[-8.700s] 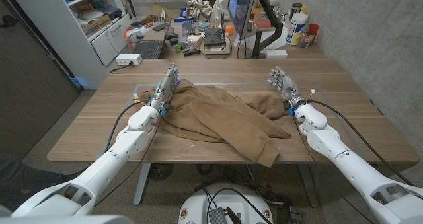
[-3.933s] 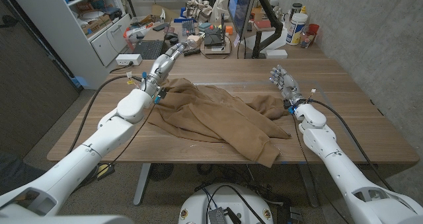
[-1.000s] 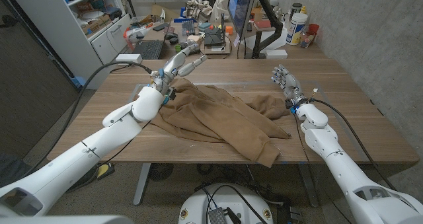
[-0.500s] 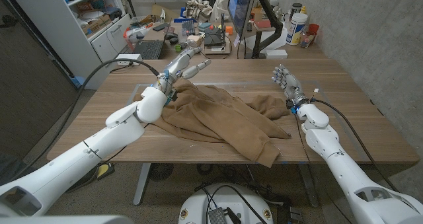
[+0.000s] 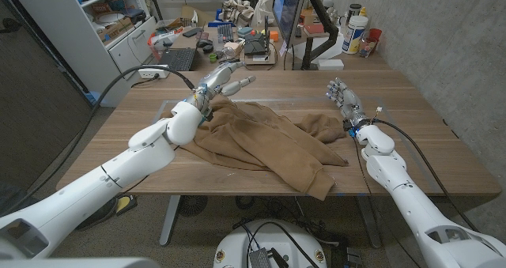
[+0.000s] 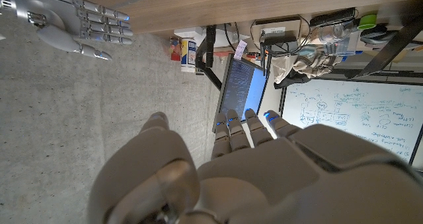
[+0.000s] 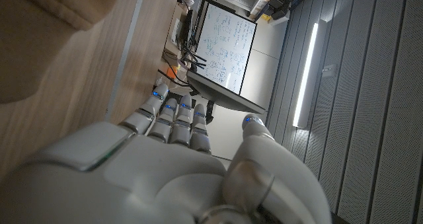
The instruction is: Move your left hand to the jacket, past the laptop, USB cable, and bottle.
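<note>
A brown jacket [image 5: 265,137] lies crumpled across the middle of the wooden table [image 5: 427,141]; a fold of it shows in the right wrist view as the jacket [image 7: 53,26]. My left hand [image 5: 221,80] hovers above the jacket's far left corner, fingers apart and stretched toward the table's far side, holding nothing. The left hand [image 6: 258,164] fills the lower part of its own wrist view. My right hand [image 5: 345,100] stands at the jacket's right end, fingers apart and empty; it also appears as the right hand [image 6: 76,22] and the right hand [image 7: 165,164].
Behind the table stands a cluttered desk with a monitor [image 5: 288,15], a keyboard [image 5: 175,59] and bottles [image 5: 356,32]. White shelves [image 5: 111,31] stand at the back left. A concrete wall [image 5: 466,54] runs along the right.
My left hand has swung from the jacket's left edge up and toward the far side, then turned right over the jacket's far corner. In the last half second it sank slightly. The right hand stayed.
</note>
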Action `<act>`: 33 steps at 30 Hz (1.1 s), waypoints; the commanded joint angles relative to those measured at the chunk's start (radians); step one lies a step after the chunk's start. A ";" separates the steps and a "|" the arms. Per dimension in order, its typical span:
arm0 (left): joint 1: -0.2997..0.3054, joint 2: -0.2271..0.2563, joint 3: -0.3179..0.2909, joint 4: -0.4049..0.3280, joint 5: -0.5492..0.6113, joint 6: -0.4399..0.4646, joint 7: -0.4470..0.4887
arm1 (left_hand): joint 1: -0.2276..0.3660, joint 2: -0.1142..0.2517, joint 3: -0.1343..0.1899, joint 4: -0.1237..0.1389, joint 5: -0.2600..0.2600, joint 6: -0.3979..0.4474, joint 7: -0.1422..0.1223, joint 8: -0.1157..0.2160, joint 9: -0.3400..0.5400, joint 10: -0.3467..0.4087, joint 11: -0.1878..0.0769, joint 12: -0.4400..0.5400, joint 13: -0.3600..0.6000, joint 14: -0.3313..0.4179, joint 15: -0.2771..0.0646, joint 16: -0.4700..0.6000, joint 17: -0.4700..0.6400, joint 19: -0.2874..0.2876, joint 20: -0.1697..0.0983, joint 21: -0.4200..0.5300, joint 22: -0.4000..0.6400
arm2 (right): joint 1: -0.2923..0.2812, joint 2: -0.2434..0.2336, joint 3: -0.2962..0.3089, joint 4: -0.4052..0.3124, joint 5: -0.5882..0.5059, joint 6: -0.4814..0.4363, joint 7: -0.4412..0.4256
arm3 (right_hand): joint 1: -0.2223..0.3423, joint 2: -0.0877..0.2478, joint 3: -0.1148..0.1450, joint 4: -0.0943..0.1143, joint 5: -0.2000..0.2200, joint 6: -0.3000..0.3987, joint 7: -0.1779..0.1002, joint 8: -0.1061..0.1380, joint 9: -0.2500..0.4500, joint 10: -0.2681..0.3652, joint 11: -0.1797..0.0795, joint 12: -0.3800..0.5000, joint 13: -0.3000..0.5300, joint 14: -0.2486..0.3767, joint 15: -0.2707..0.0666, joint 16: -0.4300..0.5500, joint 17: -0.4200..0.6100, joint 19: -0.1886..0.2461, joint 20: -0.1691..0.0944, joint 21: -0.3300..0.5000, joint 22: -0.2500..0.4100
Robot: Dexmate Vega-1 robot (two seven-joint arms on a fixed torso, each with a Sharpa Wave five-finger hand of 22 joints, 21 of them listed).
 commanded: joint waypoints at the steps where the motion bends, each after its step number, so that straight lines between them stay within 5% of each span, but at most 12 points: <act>1: -0.030 -0.006 0.041 0.018 0.035 0.034 -0.026 | 0.012 -0.005 0.000 -0.006 -0.002 0.011 -0.004 0.004 0.002 0.002 -0.006 -0.006 0.003 0.002 -0.004 -0.003 0.004 -0.002 0.006 0.001 0.003 | -0.006 -0.004 0.002 -0.011 0.005 0.005 -0.010 | -0.003 0.008 -0.001 -0.006 0.007 0.006 -0.003 0.002 0.002 0.009 0.003 -0.002 0.002 0.008 -0.003 -0.003 0.005 0.009 -0.004 -0.002 0.006; 33: -0.073 -0.017 0.119 0.058 0.131 0.074 -0.071 | 0.015 -0.003 -0.004 -0.006 -0.008 0.017 -0.007 -0.003 0.002 0.007 -0.013 -0.011 0.003 0.001 -0.007 -0.009 0.004 -0.008 0.014 0.000 0.003 | 0.023 0.008 -0.008 0.018 -0.004 0.006 -0.007 | -0.004 0.010 -0.001 -0.008 0.007 0.007 -0.004 0.002 0.002 0.011 0.001 -0.002 0.003 0.010 -0.003 -0.003 0.005 0.011 -0.002 -0.011 0.006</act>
